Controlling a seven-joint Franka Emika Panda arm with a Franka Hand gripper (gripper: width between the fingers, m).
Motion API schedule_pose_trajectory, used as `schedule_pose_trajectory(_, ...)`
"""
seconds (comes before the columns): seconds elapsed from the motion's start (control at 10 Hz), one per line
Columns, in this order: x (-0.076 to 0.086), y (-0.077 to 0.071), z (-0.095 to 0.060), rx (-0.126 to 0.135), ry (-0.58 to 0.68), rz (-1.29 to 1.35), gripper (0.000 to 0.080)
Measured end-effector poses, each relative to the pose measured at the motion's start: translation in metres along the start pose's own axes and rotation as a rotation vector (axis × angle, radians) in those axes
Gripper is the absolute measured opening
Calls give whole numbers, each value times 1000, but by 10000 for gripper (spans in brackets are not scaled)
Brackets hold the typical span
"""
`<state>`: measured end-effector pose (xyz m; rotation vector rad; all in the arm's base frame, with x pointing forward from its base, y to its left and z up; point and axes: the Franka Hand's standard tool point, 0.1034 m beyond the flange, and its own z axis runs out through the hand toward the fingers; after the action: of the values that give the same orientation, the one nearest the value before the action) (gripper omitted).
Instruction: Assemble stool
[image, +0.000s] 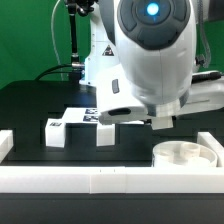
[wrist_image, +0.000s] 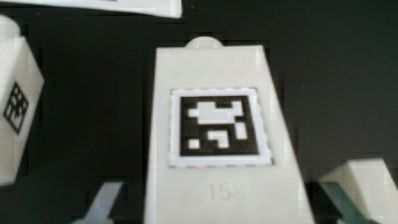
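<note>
In the wrist view, a white stool leg (wrist_image: 217, 90) with a black-and-white square tag fills the middle of the frame. My gripper (wrist_image: 222, 203) is shut on its near end, one finger (wrist_image: 111, 200) on each side. A second tagged leg (wrist_image: 15, 110) shows beside it. In the exterior view, my gripper (image: 160, 119) hangs low over the black table, and the arm hides all but the end of the held leg. Two legs (image: 55, 133) (image: 104, 132) stand upright towards the exterior view's left. The round seat disc (image: 185, 153) lies at the front, towards the exterior view's right.
A long white rail wall (image: 100, 180) runs along the front of the table. The marker board (image: 85, 114) lies flat behind the standing legs, and its edge shows in the wrist view (wrist_image: 107, 6). A white piece (wrist_image: 365, 188) sits beside one finger.
</note>
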<state>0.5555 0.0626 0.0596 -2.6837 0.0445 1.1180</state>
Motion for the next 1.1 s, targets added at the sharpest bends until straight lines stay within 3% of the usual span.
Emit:
schedule_pose_trajectory(0.1,1,-7,-18,-10,110,-19,337)
schedule_pose_trajectory(0.3,-7,-15,-41,-17,201,-30,337)
schedule_pose_trajectory(0.4,2,-19,-57,-20,291,-35,337)
schedule_pose_trajectory(0.7,8,-15,-61,-33,486,-25,337)
schedule_pose_trajectory(1.1,19,-20,-83,-50,762,-34,337)
